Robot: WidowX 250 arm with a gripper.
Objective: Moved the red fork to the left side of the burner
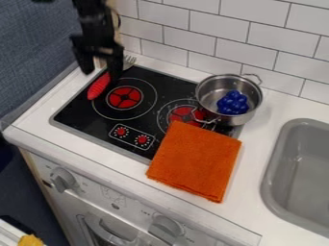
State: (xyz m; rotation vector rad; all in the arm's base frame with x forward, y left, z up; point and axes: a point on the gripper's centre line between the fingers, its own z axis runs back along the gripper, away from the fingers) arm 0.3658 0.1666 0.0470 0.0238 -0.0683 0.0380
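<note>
Well, the black gripper point(101, 76) hangs at the far left, its fingers spread apart, gripping nothing. The red fork point(97, 87) lies beside the left burner point(124, 97), on its left, tines toward the far wall. Right of it, a steel pot point(204, 97) holds blue grapes point(233, 103); nearer lies an orange cloth point(195, 161).

So the back wall is white subway tile point(247, 31) with dark grout, in a staggered brick pattern. Off to the left there's a blue-gray textured panel point(32, 53), can't tell if it's a wall or a divider. White surface point(247, 202) with a gray sink point(272, 178) set in at the right. Below that, a white toy-kitchen front point(93, 192) with chunky gray knobs point(62, 179). Light's pretty soft and even.
</note>
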